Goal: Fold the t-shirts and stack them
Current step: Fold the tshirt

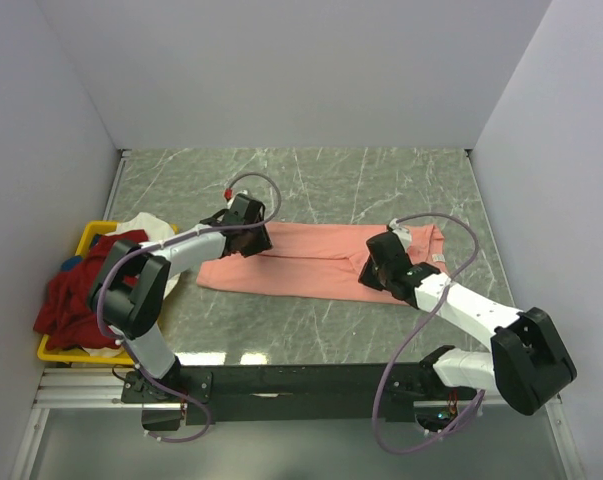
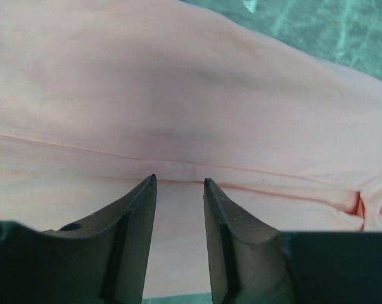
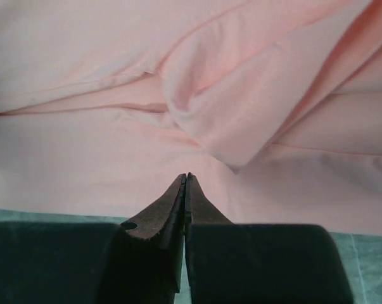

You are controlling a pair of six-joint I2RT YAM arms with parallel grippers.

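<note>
The salmon-pink t-shirt point(image 1: 311, 262) lies folded into a long band across the middle of the table. My left gripper point(image 1: 249, 238) is open just above its left end, with cloth below and between the fingers in the left wrist view point(image 2: 179, 180). My right gripper point(image 1: 373, 262) is shut and low over the shirt's right part. Its tips point(image 3: 187, 175) sit near a folded flap of the pink shirt point(image 3: 229, 120), with no cloth seen between them. The dark red t-shirt point(image 1: 76, 300) and the white t-shirt point(image 1: 146, 228) lie heaped at the left.
A yellow plastic bin point(image 1: 56, 352) at the left table edge holds the red and white shirts. The table top point(image 1: 361, 180) is green marble, with white walls on three sides. Cables loop over both arms.
</note>
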